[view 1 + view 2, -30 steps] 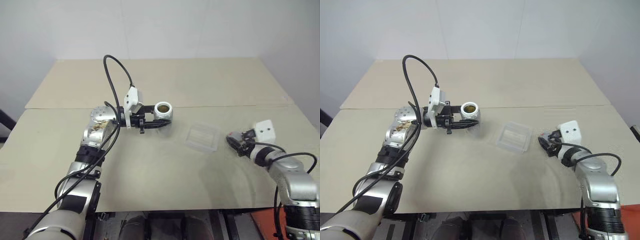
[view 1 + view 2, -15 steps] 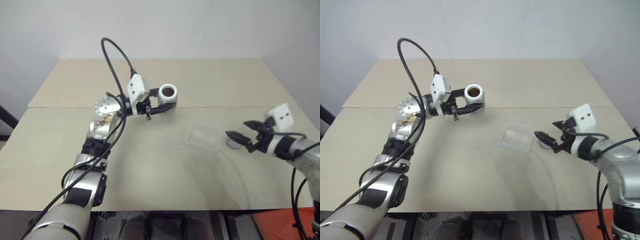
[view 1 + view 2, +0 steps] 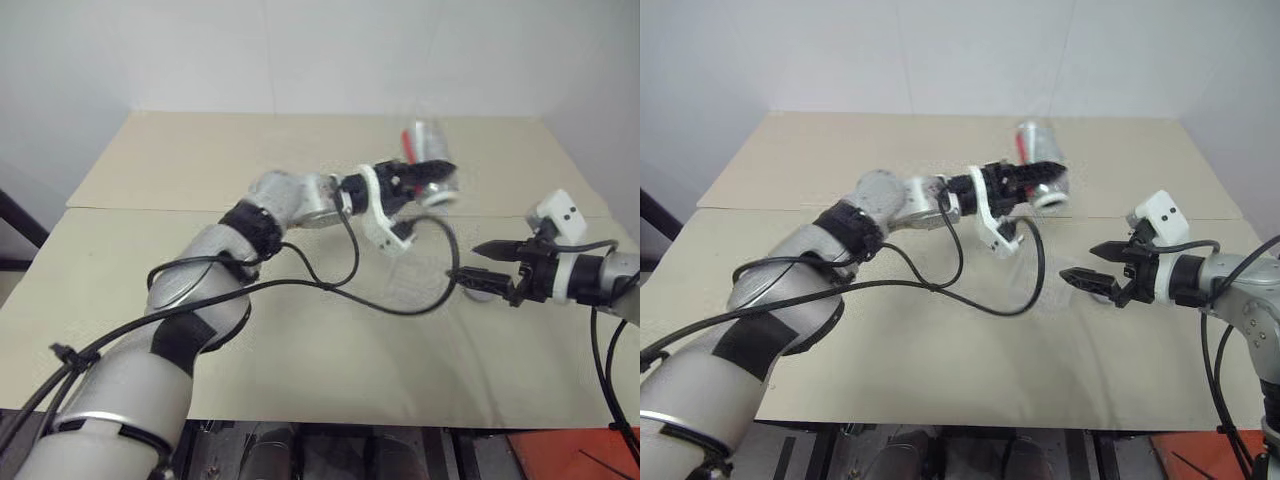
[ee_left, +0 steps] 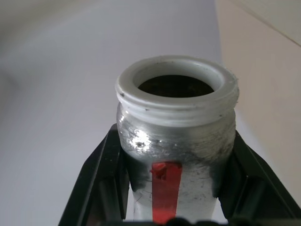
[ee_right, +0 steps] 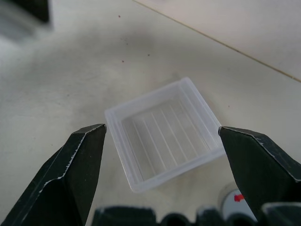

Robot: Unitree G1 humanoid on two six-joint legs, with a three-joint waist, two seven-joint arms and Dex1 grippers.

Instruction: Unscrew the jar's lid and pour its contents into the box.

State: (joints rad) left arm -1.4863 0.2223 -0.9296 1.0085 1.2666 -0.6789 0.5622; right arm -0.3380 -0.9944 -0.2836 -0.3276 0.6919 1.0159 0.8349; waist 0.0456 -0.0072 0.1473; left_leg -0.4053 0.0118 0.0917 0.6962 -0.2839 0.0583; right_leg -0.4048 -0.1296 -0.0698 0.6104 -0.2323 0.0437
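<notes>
Jar tipped over, mouth down and toward robot, pinched by left fingers, right fingers spread.

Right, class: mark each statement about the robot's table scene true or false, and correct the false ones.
1. The left pincer is shut on the jar. True.
2. The jar has its lid screwed on. False: its mouth is open, and the lid lies on the table beside the box.
3. The right pincer is clamped on the box. False: it is open, its fingers either side of the box in the right wrist view, apart from it.
4. The jar has a red stripe on its side. True.
5. The box looks empty. True.
</notes>
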